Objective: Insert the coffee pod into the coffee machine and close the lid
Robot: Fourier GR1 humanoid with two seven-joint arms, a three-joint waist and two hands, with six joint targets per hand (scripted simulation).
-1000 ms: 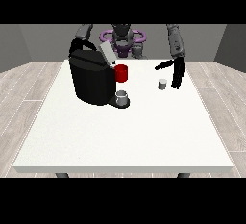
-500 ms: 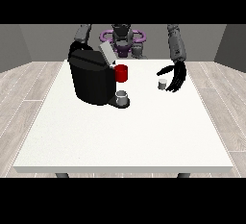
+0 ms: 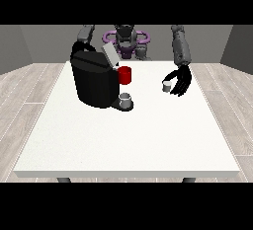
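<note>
We are seeing the hand at the view's right (image 3: 181,80) sitting beside the coffee pod (image 3: 167,86), its fingers curling round the pod, just over the white bench (image 3: 128,135). The coffee machine (image 3: 94,80) is standing well apart at the view's left, lid (image 3: 109,55) tilting up, a red part (image 3: 125,75) and a grey cup (image 3: 126,98) showing at its front
</note>
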